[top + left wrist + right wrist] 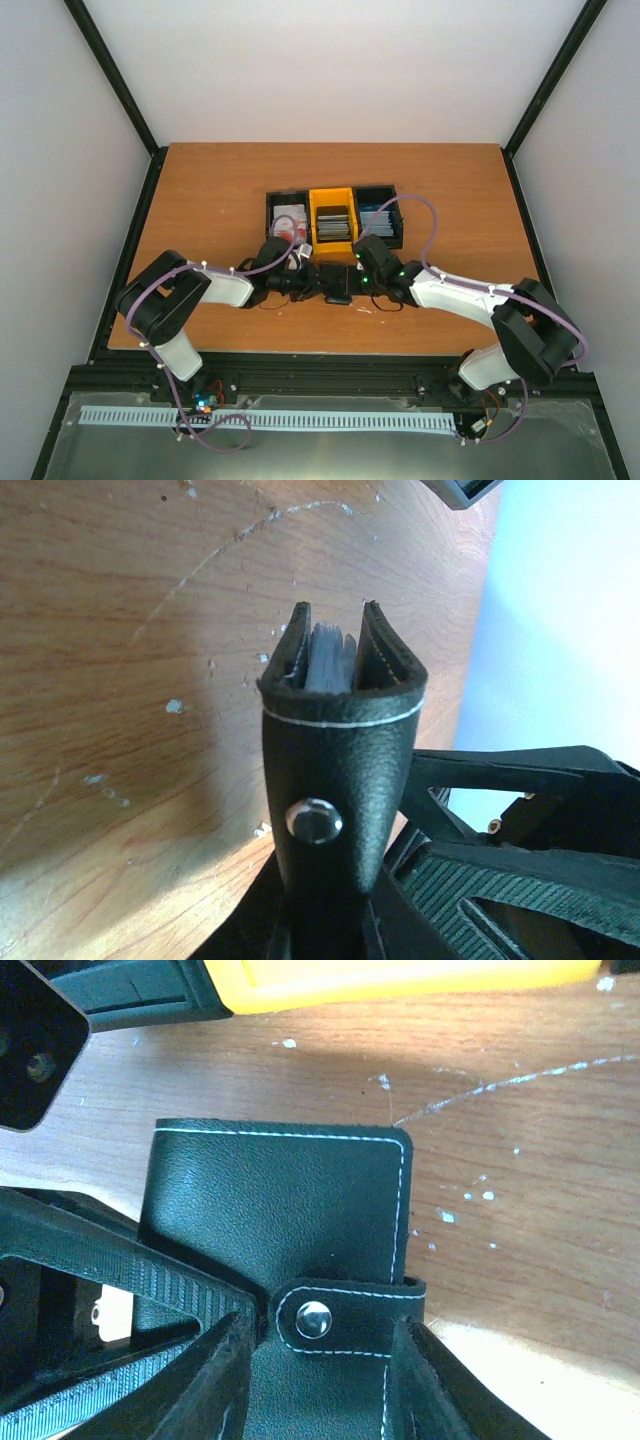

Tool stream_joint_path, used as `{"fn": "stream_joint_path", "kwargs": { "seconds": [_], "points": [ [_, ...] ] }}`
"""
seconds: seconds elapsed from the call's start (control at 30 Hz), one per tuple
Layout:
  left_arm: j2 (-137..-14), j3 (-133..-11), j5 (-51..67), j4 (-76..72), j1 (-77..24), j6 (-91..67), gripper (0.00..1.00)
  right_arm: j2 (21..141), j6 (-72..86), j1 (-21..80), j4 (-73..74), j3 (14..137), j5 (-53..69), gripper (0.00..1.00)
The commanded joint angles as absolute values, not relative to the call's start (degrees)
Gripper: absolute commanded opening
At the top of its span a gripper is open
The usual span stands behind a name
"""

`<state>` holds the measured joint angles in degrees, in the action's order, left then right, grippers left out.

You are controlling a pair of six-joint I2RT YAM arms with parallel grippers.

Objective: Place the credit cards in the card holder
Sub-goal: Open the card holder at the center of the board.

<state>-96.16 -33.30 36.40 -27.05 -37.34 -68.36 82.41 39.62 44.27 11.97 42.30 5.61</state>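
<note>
The card holder [336, 284] is a black folded wallet held between both grippers just in front of the bins. My left gripper [316, 282] is shut on it. In the left wrist view the wallet [335, 750] rises edge-on from my left gripper [320, 935], with blue-grey layers between its flaps. In the right wrist view its face [280, 1200] shows, with the clasp tab [345, 1318] snapped down. My right gripper [325, 1385] is open, a finger on each side of the tab. The credit cards lie in the bins: white and red [289, 222], dark grey [332, 220], blue [377, 220].
Three small bins stand in a row at mid-table: black [272, 210], yellow [332, 196], black [398, 212]. The yellow bin's edge [400, 978] lies just beyond the wallet. The wooden table [210, 190] has black frame posts at its corners.
</note>
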Motion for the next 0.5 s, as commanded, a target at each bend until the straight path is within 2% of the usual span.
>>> {"fn": "stream_joint_path", "kwargs": {
  "seconds": [0.0,0.33,0.47],
  "points": [
    [-95.10,-33.09,35.96,-29.10,-37.57,-67.08,0.01,82.03,42.67,44.47,11.36,42.81,4.17,0.40],
    [-94.63,-33.44,35.68,-29.56,-38.03,-66.73,0.01,86.18,42.47,45.62,11.95,43.84,5.27,0.34],
    [-94.65,-33.48,35.77,-29.53,-38.21,-66.53,0.01,85.62,42.46,45.62,9.79,43.88,7.13,0.37]
  ]
}}
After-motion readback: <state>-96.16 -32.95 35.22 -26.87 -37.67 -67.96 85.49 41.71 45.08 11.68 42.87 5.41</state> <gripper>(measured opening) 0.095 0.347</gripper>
